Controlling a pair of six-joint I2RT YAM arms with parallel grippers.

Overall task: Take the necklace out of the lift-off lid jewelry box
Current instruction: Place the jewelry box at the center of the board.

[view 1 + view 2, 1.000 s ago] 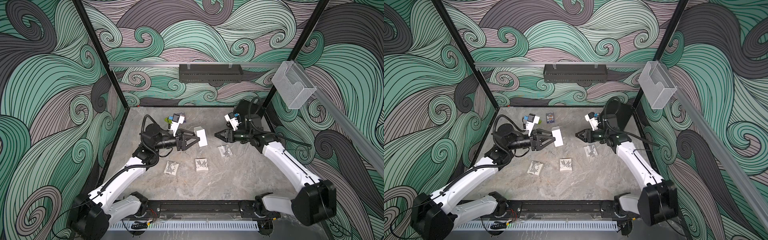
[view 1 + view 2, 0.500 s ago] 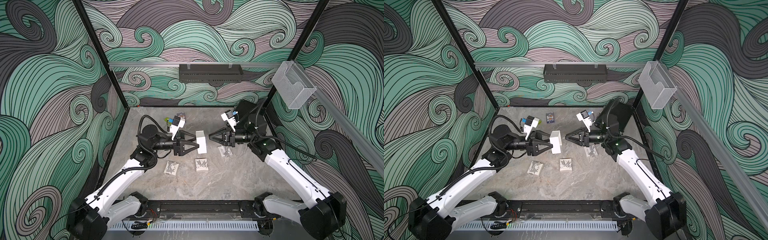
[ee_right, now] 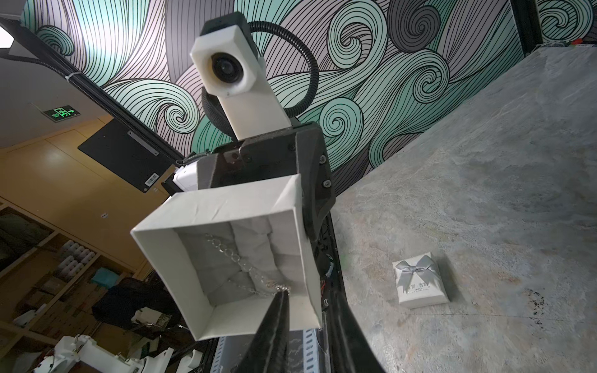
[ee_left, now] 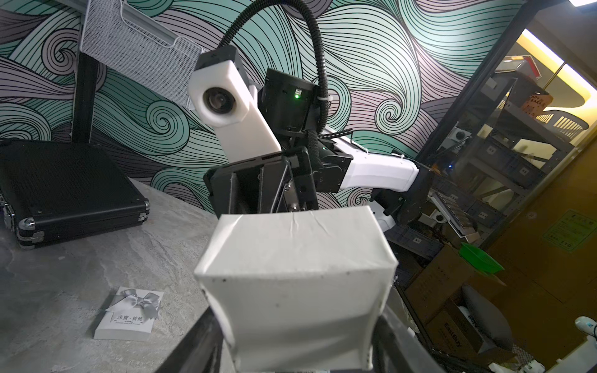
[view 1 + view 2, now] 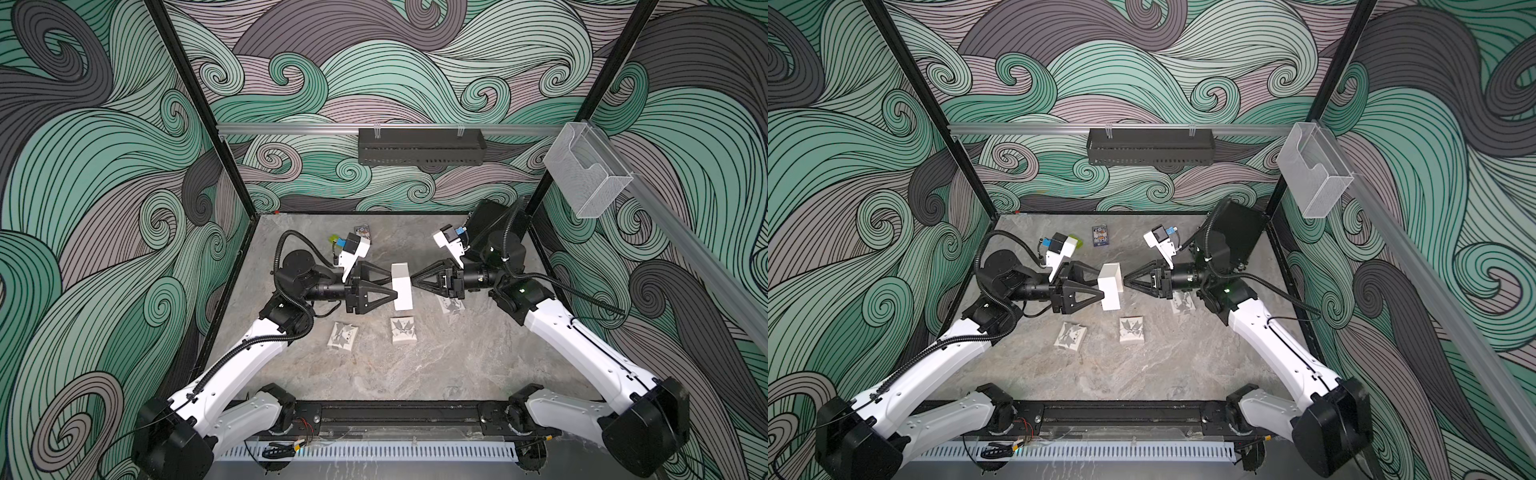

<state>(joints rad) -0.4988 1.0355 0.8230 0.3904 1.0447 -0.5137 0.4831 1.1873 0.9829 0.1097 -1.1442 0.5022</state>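
Observation:
My left gripper (image 5: 395,286) is shut on the white jewelry box (image 5: 402,291), which it holds in the air on its side, lid off, with the opening turned toward the right arm. In the right wrist view the silver necklace (image 3: 240,261) lies across the grey cushion inside the box (image 3: 161,252). My right gripper (image 3: 283,292) reaches into the opening with its fingers still a little apart, closing at the chain's near end. Both top views show its tip (image 5: 1124,279) at the mouth of the box (image 5: 1111,286). In the left wrist view the box's underside (image 4: 297,284) hides the right fingertips.
Three small bow-printed boxes lie on the stone table below the arms (image 5: 343,336) (image 5: 403,330) (image 5: 451,305). A black case (image 5: 486,220) stands at the back right and a card pack (image 5: 1099,236) at the back.
Both arms have come together over the table's middle. The right gripper's jaws have narrowed and its tip has gone into the open box onto the chain.

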